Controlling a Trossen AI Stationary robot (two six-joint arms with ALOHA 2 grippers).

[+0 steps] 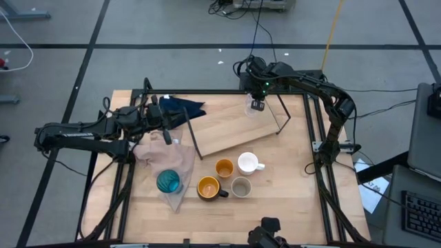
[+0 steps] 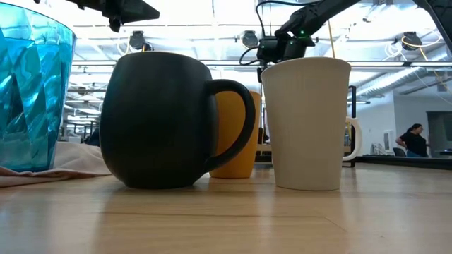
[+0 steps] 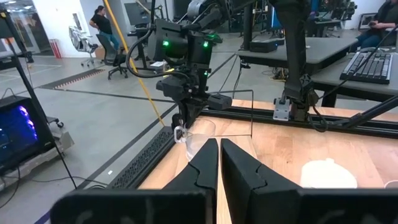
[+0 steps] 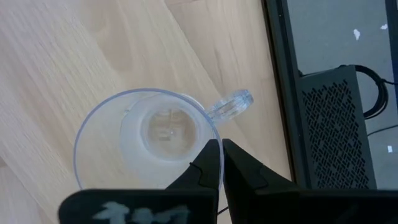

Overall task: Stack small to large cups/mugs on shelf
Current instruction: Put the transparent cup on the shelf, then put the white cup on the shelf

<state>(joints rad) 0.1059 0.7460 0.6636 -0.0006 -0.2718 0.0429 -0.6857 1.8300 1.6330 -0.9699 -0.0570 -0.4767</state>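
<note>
Right jaws clenched on the rim of the clear cup, right by its handle, at the far end of the shelf. From the wrist view the cup sits directly under the jaws, upright, mouth up, handle sticking out toward the black frame rail of the counter. Can't tell if the cup base touches the shelf board or hangs just above it.

Left jaws nearly clenched, grasping nothing, over the dark blue cloth, just beside the pinkish-beige cloth, well apart from the right jaws.

Other cups well apart from both jaws, toward the counter's near side: teal tumbler on the pinkish cloth, dark mug with orange inside, small orange cup, white handled mug, grey-beige cup, clustered close together, all upright.
</note>
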